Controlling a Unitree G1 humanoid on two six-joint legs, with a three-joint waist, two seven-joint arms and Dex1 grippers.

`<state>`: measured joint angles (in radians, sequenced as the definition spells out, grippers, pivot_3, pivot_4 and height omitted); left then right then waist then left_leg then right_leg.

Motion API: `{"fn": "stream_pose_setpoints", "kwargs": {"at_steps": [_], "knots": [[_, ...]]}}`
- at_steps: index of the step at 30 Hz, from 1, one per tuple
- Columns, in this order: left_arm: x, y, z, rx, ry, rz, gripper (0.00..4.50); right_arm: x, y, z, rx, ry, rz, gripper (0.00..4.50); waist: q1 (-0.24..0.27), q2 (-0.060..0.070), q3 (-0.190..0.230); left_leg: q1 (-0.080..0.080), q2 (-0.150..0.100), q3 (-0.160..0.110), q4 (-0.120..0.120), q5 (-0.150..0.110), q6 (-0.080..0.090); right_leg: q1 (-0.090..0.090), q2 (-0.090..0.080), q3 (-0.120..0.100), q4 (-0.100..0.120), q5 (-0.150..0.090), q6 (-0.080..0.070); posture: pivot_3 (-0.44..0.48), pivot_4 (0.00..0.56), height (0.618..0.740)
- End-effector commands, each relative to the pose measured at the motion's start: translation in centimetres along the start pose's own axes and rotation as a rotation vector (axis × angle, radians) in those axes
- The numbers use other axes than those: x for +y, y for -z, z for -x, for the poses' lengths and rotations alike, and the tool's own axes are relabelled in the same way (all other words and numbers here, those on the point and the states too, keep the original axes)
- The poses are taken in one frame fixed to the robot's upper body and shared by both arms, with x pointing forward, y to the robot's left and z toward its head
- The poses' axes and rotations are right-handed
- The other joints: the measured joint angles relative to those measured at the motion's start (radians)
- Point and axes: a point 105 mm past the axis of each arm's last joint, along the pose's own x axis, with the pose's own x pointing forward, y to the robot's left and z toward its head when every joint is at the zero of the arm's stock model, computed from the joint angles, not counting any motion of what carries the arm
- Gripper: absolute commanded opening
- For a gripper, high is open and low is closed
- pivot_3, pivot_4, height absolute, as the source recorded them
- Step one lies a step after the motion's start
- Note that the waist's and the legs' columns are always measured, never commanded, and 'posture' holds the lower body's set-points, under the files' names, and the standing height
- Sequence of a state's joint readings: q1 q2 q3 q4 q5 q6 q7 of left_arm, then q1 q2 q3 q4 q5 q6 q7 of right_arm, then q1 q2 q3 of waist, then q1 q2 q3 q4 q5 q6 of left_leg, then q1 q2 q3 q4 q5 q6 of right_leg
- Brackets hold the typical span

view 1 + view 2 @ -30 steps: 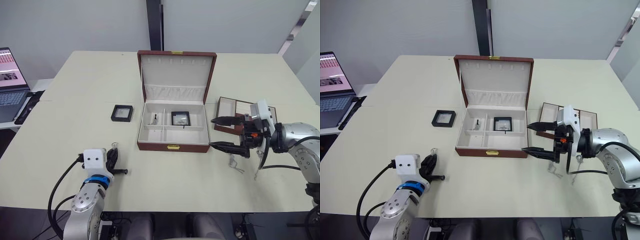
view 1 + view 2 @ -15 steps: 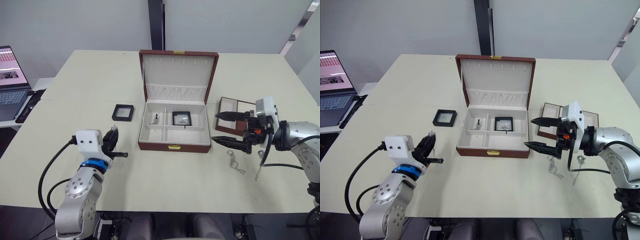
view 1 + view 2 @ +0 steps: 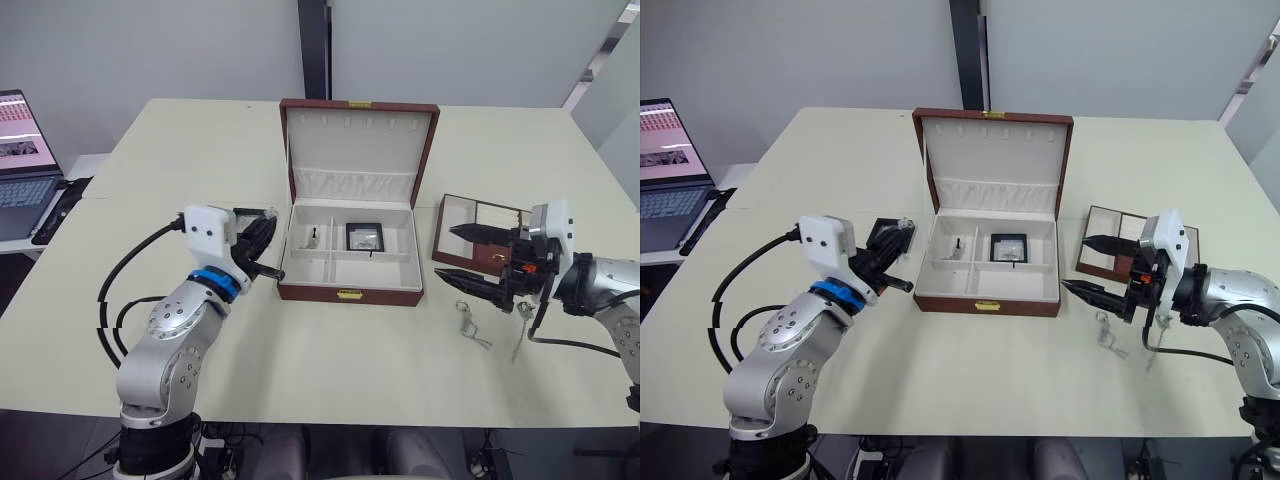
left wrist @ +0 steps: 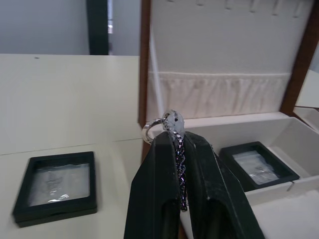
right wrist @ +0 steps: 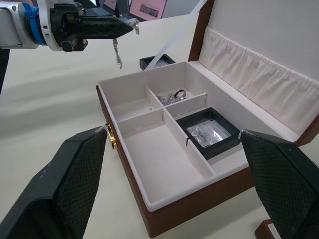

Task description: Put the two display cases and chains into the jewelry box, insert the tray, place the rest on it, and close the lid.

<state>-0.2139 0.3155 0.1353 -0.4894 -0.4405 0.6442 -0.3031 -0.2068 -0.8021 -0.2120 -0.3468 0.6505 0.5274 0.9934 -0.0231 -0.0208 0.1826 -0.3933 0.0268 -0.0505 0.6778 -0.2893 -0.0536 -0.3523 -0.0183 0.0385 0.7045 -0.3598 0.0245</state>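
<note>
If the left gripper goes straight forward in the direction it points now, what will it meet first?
The left gripper, shut on a chain, points toward the jewelry box. It would probably first reach the box's left wall, or pass just over it into the lid; the height is hard to judge.

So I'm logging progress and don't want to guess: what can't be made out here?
- Display case on the table: head views, largely covered by the left end effector.
- Tray: head views, partly covered by the right end effector.
- Chains on the table: too thin to count.
</note>
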Motion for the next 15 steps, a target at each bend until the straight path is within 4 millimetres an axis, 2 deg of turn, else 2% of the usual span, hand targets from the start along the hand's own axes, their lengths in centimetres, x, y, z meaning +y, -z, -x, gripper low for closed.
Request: {"fn": "stream_pose_setpoints", "kwargs": {"at_steps": [1,8,12,15], "knots": [[-1.1,-0.6,-0.6,-0.007,0.116,-0.008,0.02,0.0,-1.1,1.1,-0.022,0.052,0.050,4.50,0.000,0.000,0.000,0.000,0.000,0.000,0.000,0.000,0.000,0.000,0.000,0.000,0.000,0.000,0.000,0.000,0.150,0.740],[-1.7,-0.1,-1.3,0.024,0.205,-0.006,0.02,0.2,-1.1,2.0,-0.021,0.106,0.050,4.50,-0.003,0.000,0.000,0.000,0.000,0.000,0.000,0.000,0.000,0.000,0.000,0.000,0.000,0.000,0.000,0.000,0.150,0.740],[-2.0,1.9,-1.0,0.073,0.231,0.014,0.02,0.5,-0.9,2.3,-0.018,0.127,0.046,4.50,-0.002,0.000,0.000,0.000,0.000,0.000,0.000,0.000,0.000,0.000,0.000,0.000,-0.001,0.000,0.000,0.000,0.150,0.740],[-2.1,2.6,-0.9,0.090,0.238,0.026,0.02,0.6,-1.0,2.5,-0.017,0.134,0.045,4.50,-0.002,0.000,0.000,0.000,0.000,0.000,0.000,0.000,0.000,0.000,0.000,0.000,-0.001,0.000,0.000,0.000,0.150,0.740]]}}
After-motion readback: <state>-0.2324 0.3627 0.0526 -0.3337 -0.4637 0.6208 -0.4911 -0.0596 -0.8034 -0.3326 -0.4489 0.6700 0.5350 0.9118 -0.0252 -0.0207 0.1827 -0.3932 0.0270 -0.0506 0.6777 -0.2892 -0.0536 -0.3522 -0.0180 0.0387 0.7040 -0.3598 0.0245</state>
